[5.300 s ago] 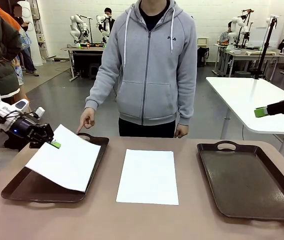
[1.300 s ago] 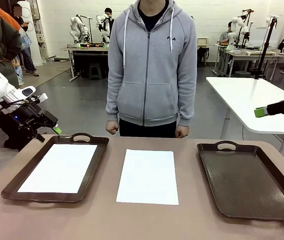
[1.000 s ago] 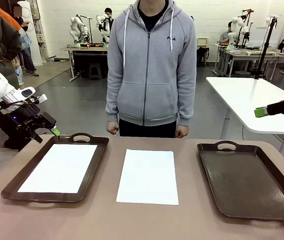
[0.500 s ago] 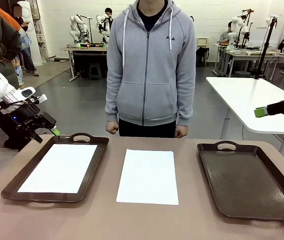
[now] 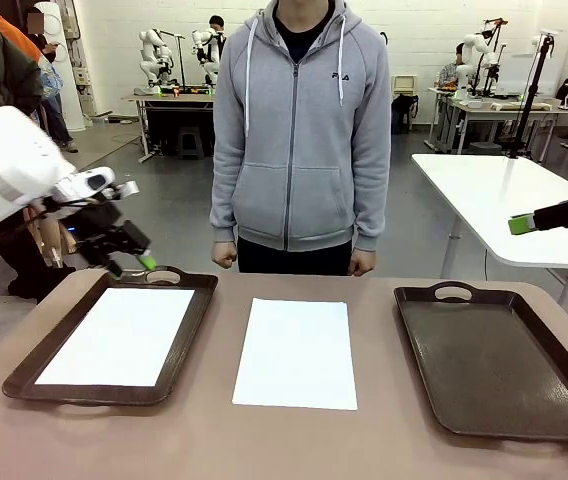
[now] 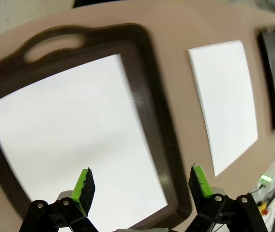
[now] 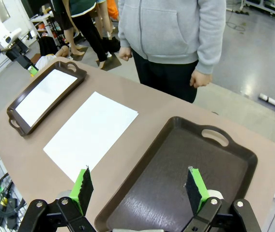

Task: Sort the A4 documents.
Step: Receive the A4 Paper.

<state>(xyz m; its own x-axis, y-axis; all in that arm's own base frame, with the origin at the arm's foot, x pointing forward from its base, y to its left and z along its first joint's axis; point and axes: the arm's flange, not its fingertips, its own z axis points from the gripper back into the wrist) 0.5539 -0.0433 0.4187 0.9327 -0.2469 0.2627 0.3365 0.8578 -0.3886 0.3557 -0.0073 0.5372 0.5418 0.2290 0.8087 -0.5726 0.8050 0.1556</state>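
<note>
Left jaws apart, gripping nothing, hovering by the handle end of the left dark brown handled tray (image 5: 190, 320), w/ one plain white A4 paper sheet (image 5: 119, 335) flat inside. Right jaws also apart, held high, facing the right dark brown tray (image 7: 176, 164). 2nd white A4 sheet (image 5: 296, 352) lies on the tan surface (image 5: 364, 440) btwn trays. Person in grey hoodie (image 5: 304, 130) stands opposite.

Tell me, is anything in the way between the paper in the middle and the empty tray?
Nothing visible is. Only bare table lies between the middle sheet and the empty tray, and the tray's floor holds nothing. The right pincer hangs open above that tray.
</note>
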